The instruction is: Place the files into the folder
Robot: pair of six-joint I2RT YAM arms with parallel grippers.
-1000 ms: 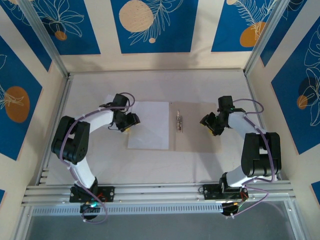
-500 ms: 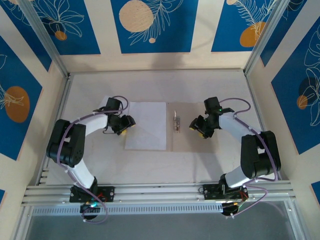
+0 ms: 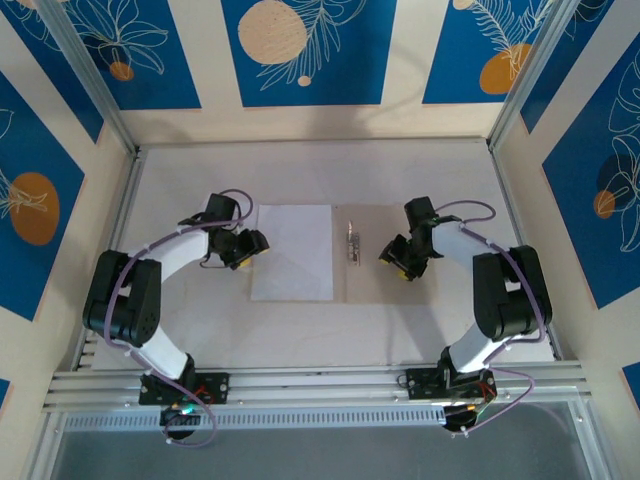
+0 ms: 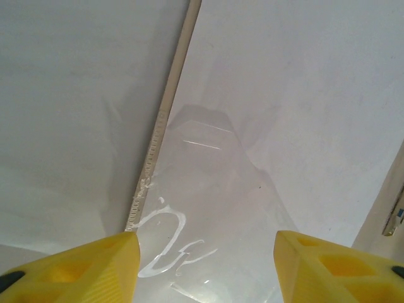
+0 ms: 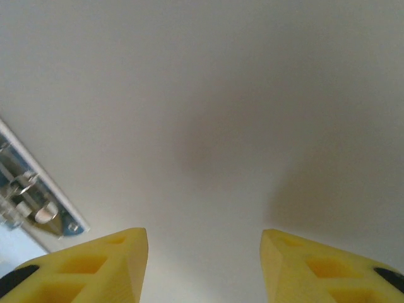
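A white sheet in a clear plastic sleeve lies flat mid-table, left of the open tan card folder's [image 3: 375, 285] metal clip [image 3: 352, 243]. The left end effector [image 3: 255, 245] hovers at the sleeve's left edge, released and empty. The right end effector [image 3: 388, 255] hangs over the folder's right half, released too. Light, floppy, slippery stuff, so pinch an edge!

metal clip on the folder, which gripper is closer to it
Right. The right gripper is just right of the metal clip, over the folder. The left gripper is at the white sheet's left edge, with the sheet between it and the clip.
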